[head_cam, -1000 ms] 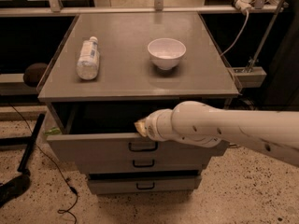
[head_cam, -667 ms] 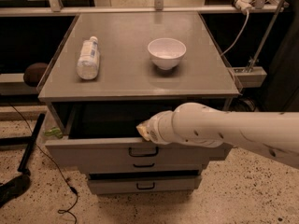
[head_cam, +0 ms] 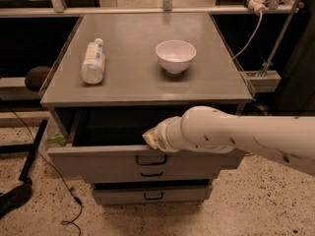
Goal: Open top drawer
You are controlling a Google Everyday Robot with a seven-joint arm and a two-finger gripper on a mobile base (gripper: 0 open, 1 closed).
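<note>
The top drawer (head_cam: 98, 162) of the grey cabinet stands pulled partway out, its dark inside showing under the cabinet top (head_cam: 147, 82). Its black bar handle (head_cam: 151, 160) sits at the middle of the front. My gripper (head_cam: 150, 139) is at the end of the white arm (head_cam: 236, 134), which reaches in from the right. The gripper is at the drawer's front top edge, just above the handle, and the wrist hides most of it.
A plastic bottle (head_cam: 93, 61) lies on the cabinet top and a white bowl (head_cam: 175, 56) stands beside it. Two narrower drawers (head_cam: 152, 195) are below, shut. A small green thing (head_cam: 56, 140) lies at the drawer's left side. A black cable (head_cam: 54, 181) runs over the speckled floor.
The top drawer has slid further out towards the camera, and the arm's end has moved with its front edge.
</note>
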